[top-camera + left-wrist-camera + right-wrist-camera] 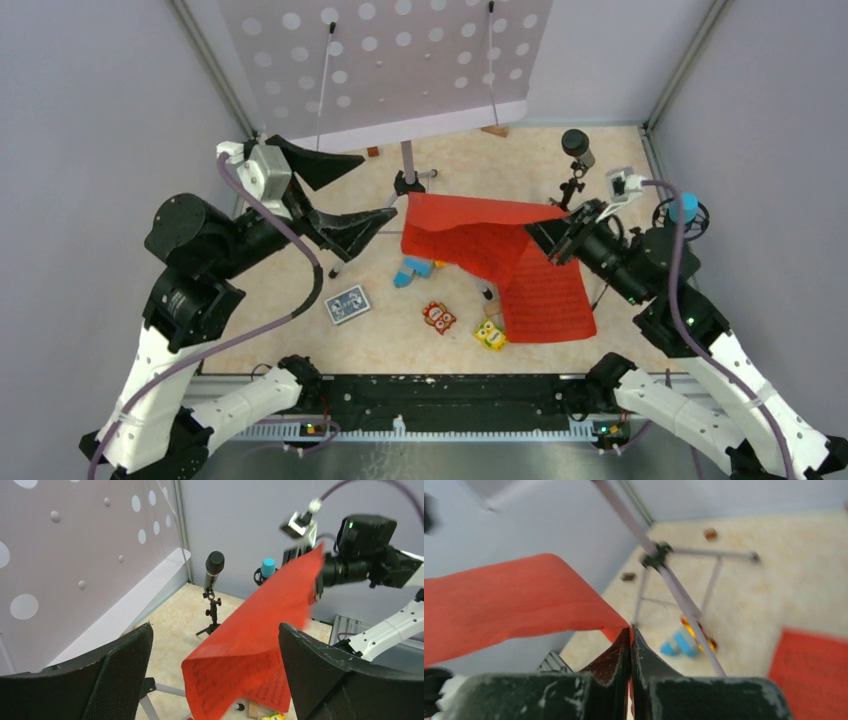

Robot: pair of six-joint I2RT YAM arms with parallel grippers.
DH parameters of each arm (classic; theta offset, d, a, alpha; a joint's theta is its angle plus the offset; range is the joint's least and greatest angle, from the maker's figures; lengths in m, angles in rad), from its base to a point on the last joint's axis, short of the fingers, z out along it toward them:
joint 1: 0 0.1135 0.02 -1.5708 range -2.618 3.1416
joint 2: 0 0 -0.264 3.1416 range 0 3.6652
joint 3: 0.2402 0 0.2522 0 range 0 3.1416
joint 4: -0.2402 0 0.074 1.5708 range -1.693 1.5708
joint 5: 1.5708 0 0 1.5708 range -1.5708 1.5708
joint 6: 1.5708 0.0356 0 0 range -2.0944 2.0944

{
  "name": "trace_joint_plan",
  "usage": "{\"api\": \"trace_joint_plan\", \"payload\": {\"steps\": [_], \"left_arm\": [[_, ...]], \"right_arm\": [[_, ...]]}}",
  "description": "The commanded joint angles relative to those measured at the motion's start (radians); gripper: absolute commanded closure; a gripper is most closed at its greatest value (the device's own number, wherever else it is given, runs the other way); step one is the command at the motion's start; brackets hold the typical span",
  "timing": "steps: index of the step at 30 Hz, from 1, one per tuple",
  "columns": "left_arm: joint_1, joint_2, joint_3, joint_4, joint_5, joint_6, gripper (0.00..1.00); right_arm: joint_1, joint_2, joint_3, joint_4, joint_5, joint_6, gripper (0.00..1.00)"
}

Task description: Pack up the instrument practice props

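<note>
Sheet (465,238), red: one edge pinched tight in right pincer (545,238), held aloft just right of stand (400,70) pole, likely to be laid on the other sheet. Second sheet (548,300) lies flat beyond it. Left pincer (375,187), left of stand pole, is wide and empty.

Seen from my console: a pale grey music stand (400,60) dotted with white holes. In front of the stand, red music sheets (480,240) are lined with dark staves. To the stand's front left lies a blue-patterned card deck (348,304). To its right are a black microphone (577,145) and a blue-tipped microphone (683,207).
</note>
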Motion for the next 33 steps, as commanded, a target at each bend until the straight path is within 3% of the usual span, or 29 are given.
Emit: {"api": "trace_joint_plan", "payload": {"steps": [1, 4, 7, 13, 24, 33], "left_arm": [[0.001, 0.059, 0.031, -0.021, -0.057, -0.034, 0.01], [0.001, 0.071, 0.058, -0.057, -0.074, -0.018, 0.01], [0.001, 0.063, 0.078, -0.084, -0.107, 0.004, 0.01], [0.002, 0.049, 0.084, -0.125, -0.14, 0.027, 0.01], [0.001, 0.025, 0.06, -0.163, -0.163, 0.04, 0.01], [0.002, 0.013, 0.057, -0.187, -0.183, 0.047, 0.01]], "right_arm": [[0.005, -0.037, -0.168, -0.417, 0.266, 0.277, 1.0], [-0.02, -0.022, -0.226, -0.539, 0.307, 0.338, 1.0], [-0.069, 0.024, -0.212, -0.599, 0.334, 0.296, 1.0], [-0.176, 0.228, -0.088, -0.652, 0.29, 0.093, 1.0], [-0.183, 0.589, 0.198, -0.786, 0.368, -0.154, 1.0], [-0.183, 0.621, 0.22, -0.829, 0.274, -0.256, 1.0]]}}
